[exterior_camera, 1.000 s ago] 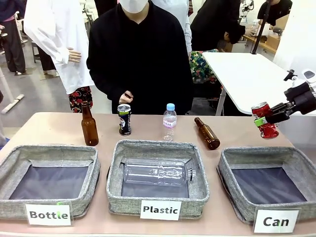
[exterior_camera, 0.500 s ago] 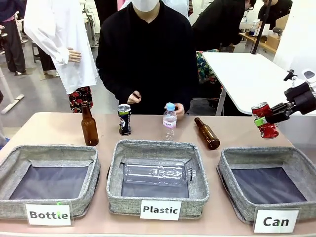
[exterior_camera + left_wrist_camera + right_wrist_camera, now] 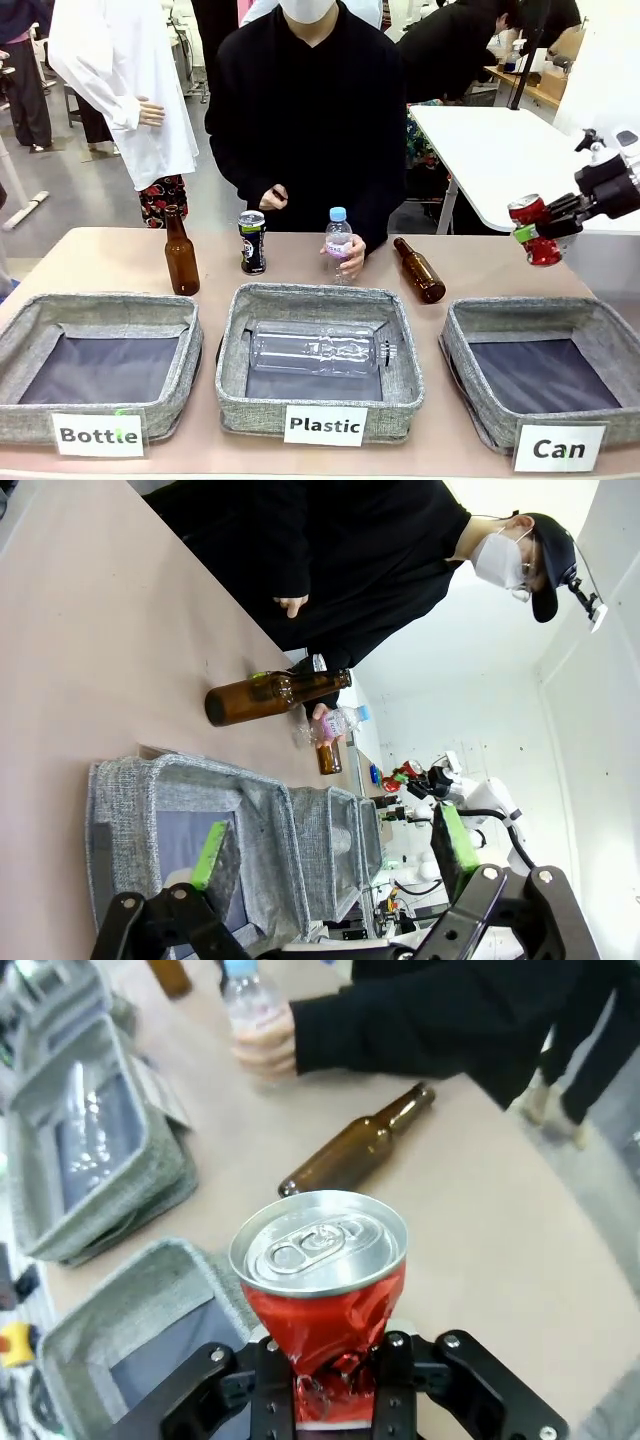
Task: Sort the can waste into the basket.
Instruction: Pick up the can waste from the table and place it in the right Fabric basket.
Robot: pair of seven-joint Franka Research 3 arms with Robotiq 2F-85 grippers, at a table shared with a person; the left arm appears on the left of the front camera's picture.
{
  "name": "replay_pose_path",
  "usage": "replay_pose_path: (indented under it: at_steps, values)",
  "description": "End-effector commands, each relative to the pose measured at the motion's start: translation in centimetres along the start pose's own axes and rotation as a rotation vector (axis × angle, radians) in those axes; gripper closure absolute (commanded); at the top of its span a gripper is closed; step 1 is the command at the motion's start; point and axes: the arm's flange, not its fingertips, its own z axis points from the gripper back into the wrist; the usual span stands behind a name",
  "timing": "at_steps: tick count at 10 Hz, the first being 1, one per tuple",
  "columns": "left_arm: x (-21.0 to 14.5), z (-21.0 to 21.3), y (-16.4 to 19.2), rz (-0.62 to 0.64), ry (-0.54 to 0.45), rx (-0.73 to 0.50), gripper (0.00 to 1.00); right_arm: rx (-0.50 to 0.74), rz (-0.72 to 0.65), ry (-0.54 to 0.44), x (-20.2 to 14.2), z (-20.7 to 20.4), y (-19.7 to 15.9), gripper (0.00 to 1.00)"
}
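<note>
Dented red can (image 3: 527,212), one of two cans, is clamped in the right gripper (image 3: 537,236) above the table's (image 3: 100,262) far right corner, beyond the Can basket (image 3: 468,322). The black can (image 3: 252,243) stands upright near the far edge. The left gripper (image 3: 333,842) hangs with its fingers apart.

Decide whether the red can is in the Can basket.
Out: the right hand holds the red can in the air, outside the basket.

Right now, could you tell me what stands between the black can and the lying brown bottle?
A small clear plastic bottle, gripped by the person's hand, in the front view.
</note>
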Motion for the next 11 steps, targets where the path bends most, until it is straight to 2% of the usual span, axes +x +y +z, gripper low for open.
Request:
replay_pose_path:
  at_steps: [1,3,4,5,6,7,8,9,10,11]
  values:
    - [0.0,-0.1,0.0,-0.019,-0.011,-0.022,0.00,0.007,0.121,0.080,1.3,1.6,5.7,0.77]
    - [0.0,-0.1,0.0,-0.019,-0.011,-0.022,0.00,0.167,0.288,0.148,0.8,2.1,12.0,0.77]
    - [0.0,-0.1,0.0,-0.019,-0.011,-0.022,0.00,0.181,0.361,0.206,0.2,1.8,14.6,0.77]
    - [0.0,-0.1,0.0,-0.019,-0.011,-0.022,0.00,0.153,0.423,0.333,-0.7,0.8,16.8,0.77]
    - [0.0,-0.1,0.0,-0.019,-0.011,-0.022,0.00,0.162,0.471,0.437,-1.4,0.1,17.7,0.77]
    - [0.0,-0.1,0.0,-0.019,-0.011,-0.022,0.00,0.159,0.494,0.488,-1.8,-0.2,17.4,0.77]
    - [0.0,-0.1,0.0,-0.019,-0.011,-0.022,0.00,0.165,0.486,0.486,-1.8,-0.3,16.9,0.77]
    - [0.0,-0.1,0.0,-0.019,-0.011,-0.022,0.00,0.155,0.493,0.494,-1.8,-0.4,16.7,0.67]
    - [0.0,-0.1,0.0,-0.019,-0.011,-0.022,0.00,0.126,0.508,0.508,-1.9,-0.6,16.5,0.19]
    - [0.0,-0.1,0.0,-0.019,-0.011,-0.022,0.00,0.106,0.502,0.507,-1.8,-0.7,16.4,0.08]
